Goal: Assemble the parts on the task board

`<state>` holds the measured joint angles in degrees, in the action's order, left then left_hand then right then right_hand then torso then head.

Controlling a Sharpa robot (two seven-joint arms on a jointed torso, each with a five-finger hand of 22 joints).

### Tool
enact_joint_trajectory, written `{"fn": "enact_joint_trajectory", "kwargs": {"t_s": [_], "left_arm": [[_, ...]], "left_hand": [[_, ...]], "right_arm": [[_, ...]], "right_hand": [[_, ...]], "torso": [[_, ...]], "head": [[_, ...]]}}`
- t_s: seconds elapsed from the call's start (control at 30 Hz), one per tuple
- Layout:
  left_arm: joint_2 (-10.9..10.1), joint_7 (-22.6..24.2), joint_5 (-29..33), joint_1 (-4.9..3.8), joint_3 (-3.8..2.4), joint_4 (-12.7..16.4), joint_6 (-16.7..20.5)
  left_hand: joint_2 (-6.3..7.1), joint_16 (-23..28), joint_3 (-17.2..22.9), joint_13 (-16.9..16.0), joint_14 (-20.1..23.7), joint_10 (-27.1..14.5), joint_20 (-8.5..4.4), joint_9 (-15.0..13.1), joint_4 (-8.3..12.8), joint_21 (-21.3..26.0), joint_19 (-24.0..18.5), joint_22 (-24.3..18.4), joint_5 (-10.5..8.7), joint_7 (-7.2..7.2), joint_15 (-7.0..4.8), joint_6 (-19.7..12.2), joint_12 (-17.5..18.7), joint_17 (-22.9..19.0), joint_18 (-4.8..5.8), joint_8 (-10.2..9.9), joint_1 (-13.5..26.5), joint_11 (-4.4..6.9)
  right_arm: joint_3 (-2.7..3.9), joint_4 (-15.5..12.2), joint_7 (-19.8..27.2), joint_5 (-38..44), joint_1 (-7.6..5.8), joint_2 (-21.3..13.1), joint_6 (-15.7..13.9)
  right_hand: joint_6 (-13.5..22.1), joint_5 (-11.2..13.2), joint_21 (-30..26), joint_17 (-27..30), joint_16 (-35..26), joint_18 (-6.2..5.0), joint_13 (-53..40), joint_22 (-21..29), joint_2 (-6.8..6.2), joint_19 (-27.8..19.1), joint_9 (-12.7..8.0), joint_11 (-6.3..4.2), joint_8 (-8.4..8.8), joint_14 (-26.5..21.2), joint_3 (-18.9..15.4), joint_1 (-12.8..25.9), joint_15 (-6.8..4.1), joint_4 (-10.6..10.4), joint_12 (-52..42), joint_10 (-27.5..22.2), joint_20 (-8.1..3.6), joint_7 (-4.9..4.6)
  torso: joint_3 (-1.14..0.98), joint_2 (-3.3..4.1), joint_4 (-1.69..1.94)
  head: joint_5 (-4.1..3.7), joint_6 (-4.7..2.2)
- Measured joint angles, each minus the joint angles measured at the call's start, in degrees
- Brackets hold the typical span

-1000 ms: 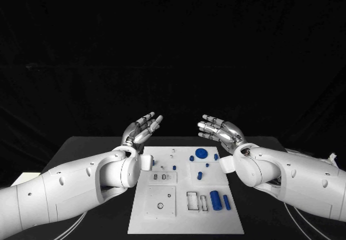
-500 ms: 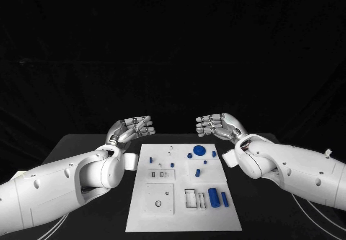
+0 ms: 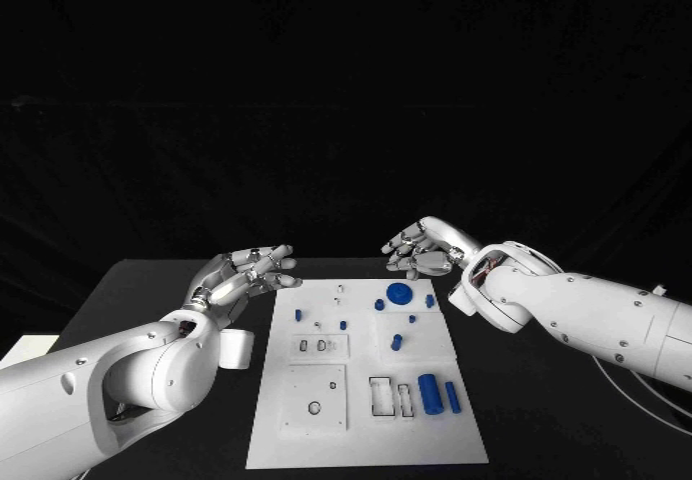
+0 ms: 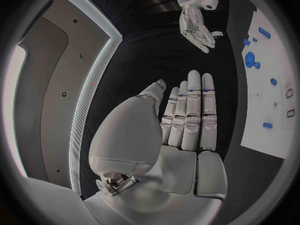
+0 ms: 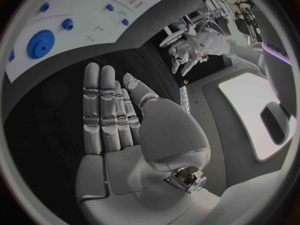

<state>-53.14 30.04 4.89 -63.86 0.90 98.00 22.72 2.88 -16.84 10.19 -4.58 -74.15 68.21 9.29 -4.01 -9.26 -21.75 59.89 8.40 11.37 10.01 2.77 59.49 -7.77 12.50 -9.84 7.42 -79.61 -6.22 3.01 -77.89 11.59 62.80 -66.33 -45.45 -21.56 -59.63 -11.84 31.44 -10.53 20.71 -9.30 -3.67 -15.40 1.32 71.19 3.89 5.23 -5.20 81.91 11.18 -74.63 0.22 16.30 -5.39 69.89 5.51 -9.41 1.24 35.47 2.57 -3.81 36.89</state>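
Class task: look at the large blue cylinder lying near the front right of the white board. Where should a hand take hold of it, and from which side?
Probably from above, pinching the blue cylinder across its middle. It lies flat, lengthwise toward the robot, so its curved long sides are the faces to grip. A slimmer blue piece lies close on its right, so fingers need care there. Both hands are only partly open.

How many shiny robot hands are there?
2. The left hand is beside the task board's far left corner; the right hand is by its far edge, near the round blue part. Both hold nothing.
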Motion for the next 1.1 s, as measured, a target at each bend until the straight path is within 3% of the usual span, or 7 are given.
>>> {"fn": "enact_joint_trajectory", "kwargs": {"t_s": [0.07,0.13,0.17,0.3,0.33,0.57,1.1], "left_arm": [[-0.52,-0.25,0.27,-0.12,-0.08,1.22,-0.56],[-0.91,-0.43,0.50,-0.24,-0.16,2.29,-0.99],[-1.14,-0.52,0.62,-0.33,-0.25,2.97,-1.24],[-1.76,-0.75,0.95,-0.58,-0.46,4.73,-1.84],[-1.96,-0.79,1.03,-0.67,-0.52,5.21,-1.97],[-2.81,-0.94,1.34,-1.43,-0.77,7.22,-2.45],[-3.23,-1.03,1.69,-2.18,-0.85,7.81,-2.60]], "left_hand": [[0.00,0.00,0.17,0.00,0.00,0.00,0.00,0.00,-0.17,0.00,0.00,0.00,0.00,0.00,0.00,0.00,0.11,0.36,0.00,-0.38,0.00,0.00],[0.00,0.00,0.16,0.00,0.00,0.00,0.00,0.00,-0.16,0.00,0.00,0.00,0.00,0.00,0.00,0.00,0.57,0.63,0.00,-0.38,0.00,0.00],[0.00,0.00,0.16,0.05,0.00,0.00,0.00,0.00,-0.16,0.00,0.00,0.00,0.00,0.00,0.00,0.00,0.67,0.76,0.00,-0.67,0.00,0.00],[0.05,-1.03,0.31,0.52,-0.58,-1.28,-0.10,0.16,-0.31,-0.84,1.32,0.22,0.00,0.45,0.17,-0.47,2.35,2.03,0.01,-1.71,0.05,-0.64],[0.33,-1.09,0.42,0.62,-0.61,-1.60,-0.10,0.16,-0.20,-0.88,1.33,0.25,0.00,0.52,0.20,-0.54,2.68,2.30,0.01,-1.83,0.33,-0.75],[0.38,-0.61,0.46,0.66,1.07,-2.08,0.43,0.16,-0.16,-0.88,0.80,0.05,0.00,0.72,0.80,-0.74,3.66,3.20,0.01,-2.60,0.38,-1.23],[0.62,-0.46,0.64,0.80,1.54,-3.63,0.41,0.16,0.02,-0.65,0.39,-0.16,0.04,1.34,1.11,-1.36,4.00,3.91,0.02,-3.26,0.62,-1.76]], "right_arm": [[0.09,-0.01,-2.53,5.52,-0.53,-0.03,1.31],[0.15,-0.24,-4.62,10.10,-1.00,-0.10,2.49],[0.21,-0.52,-5.92,12.99,-1.28,-0.14,3.28],[0.27,-1.38,-9.33,20.79,-1.87,-0.13,5.47],[0.27,-1.61,-10.23,22.94,-1.97,-0.05,6.11],[0.29,-2.16,-14.09,31.84,-2.20,0.34,9.18],[0.30,-1.81,-17.87,39.35,-2.28,0.92,14.54]], "right_hand": [[-1.03,0.00,4.43,-3.00,5.07,0.02,-0.09,-3.35,-0.68,1.52,0.01,-0.69,0.59,1.32,0.74,0.71,-0.70,-0.12,0.68,1.46,-0.74,0.63],[-3.33,0.26,20.38,-11.06,18.18,0.17,-0.20,-19.34,-2.38,5.83,0.22,-2.18,1.23,2.00,2.51,2.62,-1.97,-0.29,1.56,3.95,-1.87,2.02],[-4.11,0.54,26.60,-16.98,24.57,1.41,-0.20,-26.48,-2.50,7.17,0.34,-2.46,1.25,2.02,3.00,3.52,-1.99,-0.49,1.55,4.24,-2.04,2.29],[-4.55,0.70,37.61,-30.74,38.08,2.31,-0.20,-39.56,-3.44,8.24,0.39,-2.56,1.25,2.02,4.17,4.54,-1.99,-0.98,1.55,4.33,-2.13,2.55],[-4.55,0.76,39.29,-33.05,40.24,3.11,-0.20,-41.57,-3.42,8.24,0.41,-2.51,1.25,2.02,4.51,4.52,-1.99,-1.22,1.55,4.29,-2.13,2.55],[-4.54,1.01,43.59,-39.82,46.08,3.16,-0.19,-46.93,-4.02,8.64,0.46,-2.15,1.25,2.02,5.20,5.13,-1.99,-1.91,1.55,2.89,-1.72,2.55],[-4.53,2.20,45.39,-42.30,48.72,3.15,0.06,-49.03,-5.20,8.00,0.51,-1.33,1.24,2.01,5.58,5.45,-1.54,-2.97,1.77,-0.80,-1.08,2.56]], "torso": [[0.08,0.60,0.44],[0.15,1.22,0.96],[0.17,1.49,1.14],[0.21,2.59,2.03],[0.24,2.89,2.24],[0.25,4.48,3.21],[0.18,6.34,4.05]], "head": [[-0.55,-0.19],[-1.08,-0.36],[-1.29,-0.44],[-2.14,-0.73],[-2.33,-0.80],[-3.21,-1.12],[-3.78,-1.27]]}}
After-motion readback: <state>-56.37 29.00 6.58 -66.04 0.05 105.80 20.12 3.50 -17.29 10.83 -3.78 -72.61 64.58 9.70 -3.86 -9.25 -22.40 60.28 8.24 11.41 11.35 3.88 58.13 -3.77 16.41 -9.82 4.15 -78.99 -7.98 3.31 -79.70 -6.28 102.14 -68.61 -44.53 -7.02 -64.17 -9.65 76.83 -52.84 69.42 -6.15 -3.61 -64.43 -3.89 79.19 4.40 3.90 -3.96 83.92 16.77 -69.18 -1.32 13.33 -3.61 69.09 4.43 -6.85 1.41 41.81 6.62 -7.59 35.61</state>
